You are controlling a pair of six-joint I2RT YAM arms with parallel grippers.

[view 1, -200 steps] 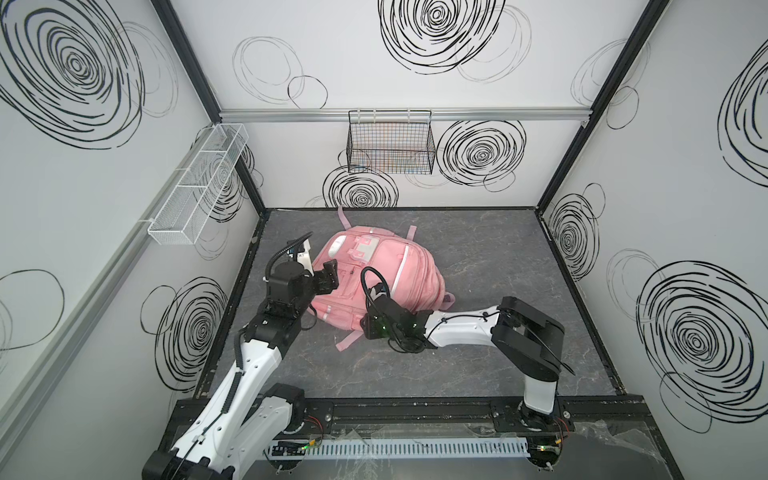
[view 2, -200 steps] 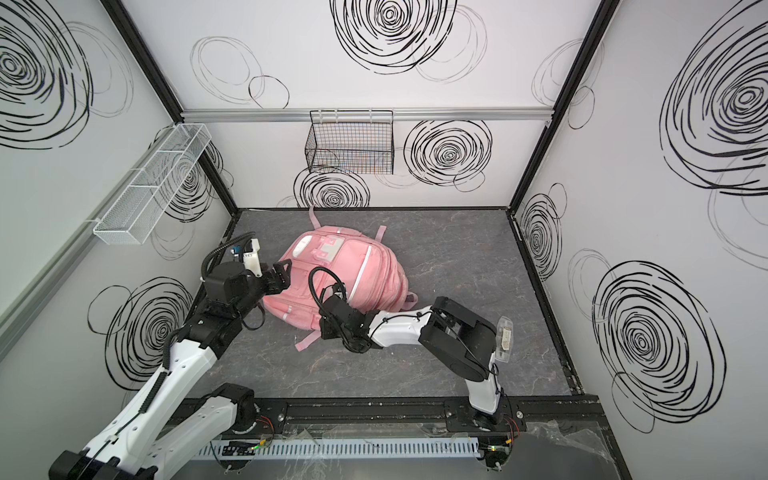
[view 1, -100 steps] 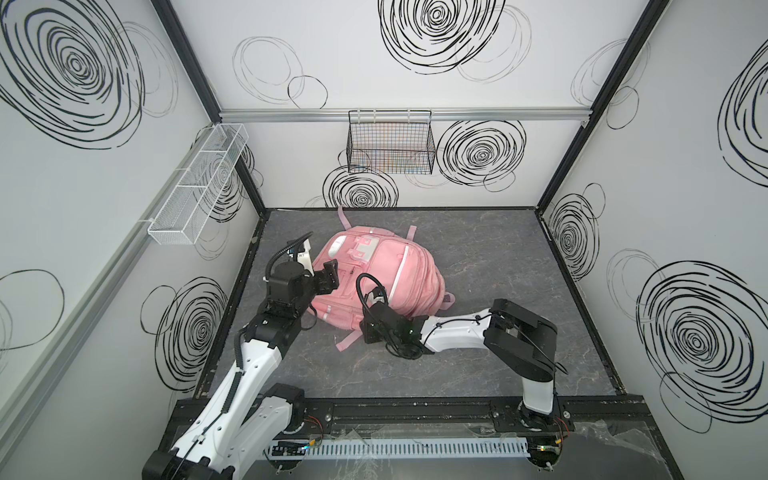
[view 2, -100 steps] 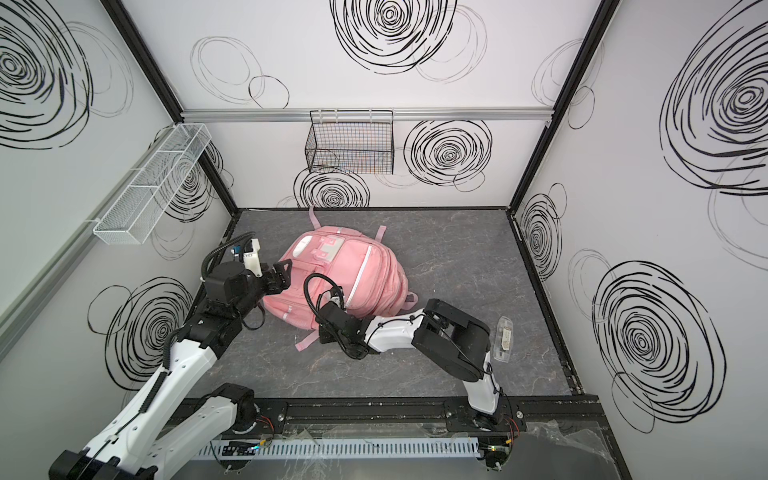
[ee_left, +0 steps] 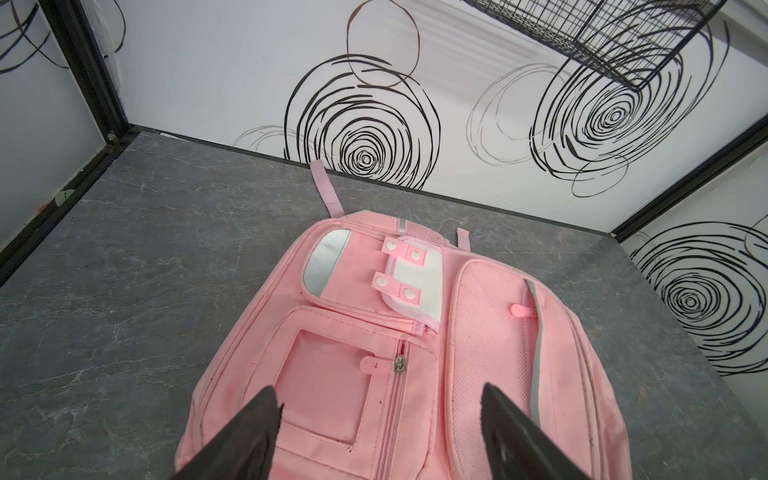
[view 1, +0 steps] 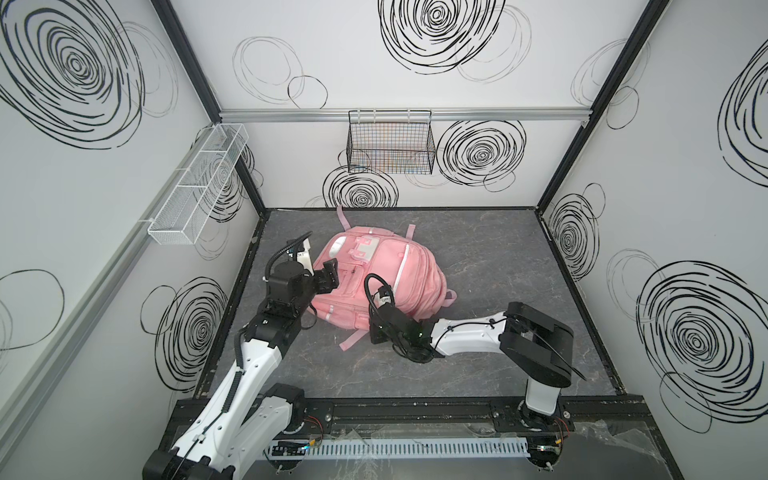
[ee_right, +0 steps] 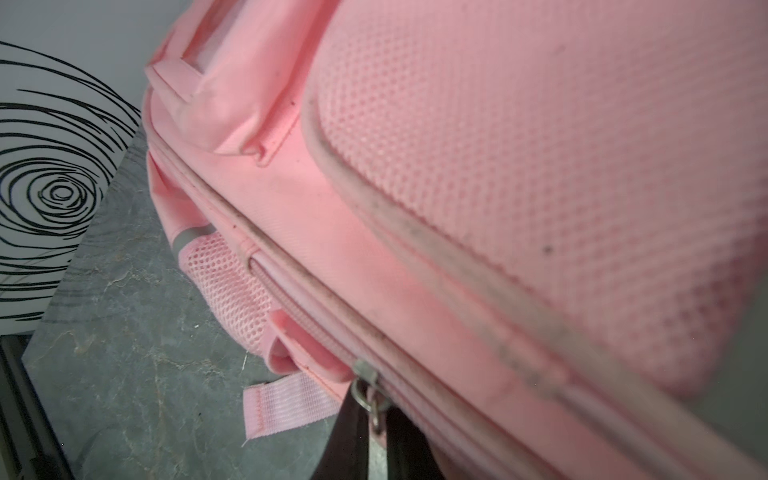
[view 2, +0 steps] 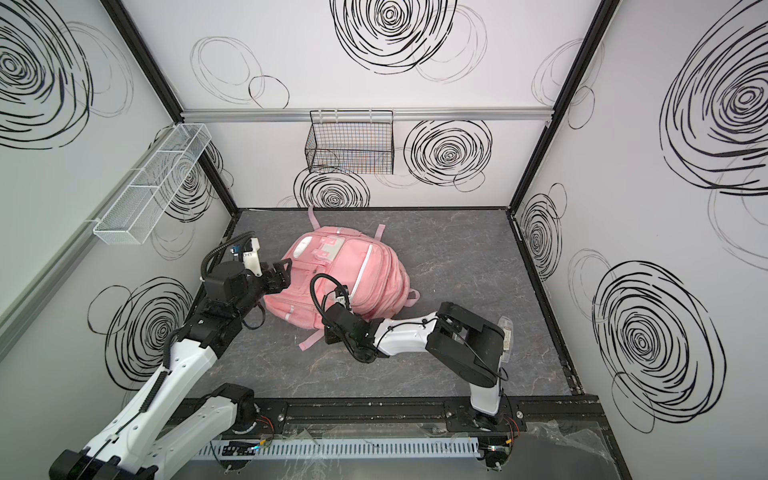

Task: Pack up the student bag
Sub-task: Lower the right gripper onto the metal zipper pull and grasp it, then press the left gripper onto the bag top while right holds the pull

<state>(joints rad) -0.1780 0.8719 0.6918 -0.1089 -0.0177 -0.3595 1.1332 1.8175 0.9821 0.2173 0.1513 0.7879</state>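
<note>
The left gripper (view 1: pixel 331 275) hangs released above the bag's front pockets (touching nothing). The bag (view 1: pixel 415 274) lies flat on the bench (view 1: pixel 519 257), left of centre and nearer the back edge. At its near side the right gripper (ee_right: pixel 372 409) pinches the zipper pull (ee_right: pixel 365 388). Opening the bag seems to be the step in hand. Next, the pull likely needs drawing along the zipper while the bag is steadied.

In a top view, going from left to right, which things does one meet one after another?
White tray → left gripper → bag → right elbow. The black basket and the right gripper overlap the bag, so they are left out.
</note>
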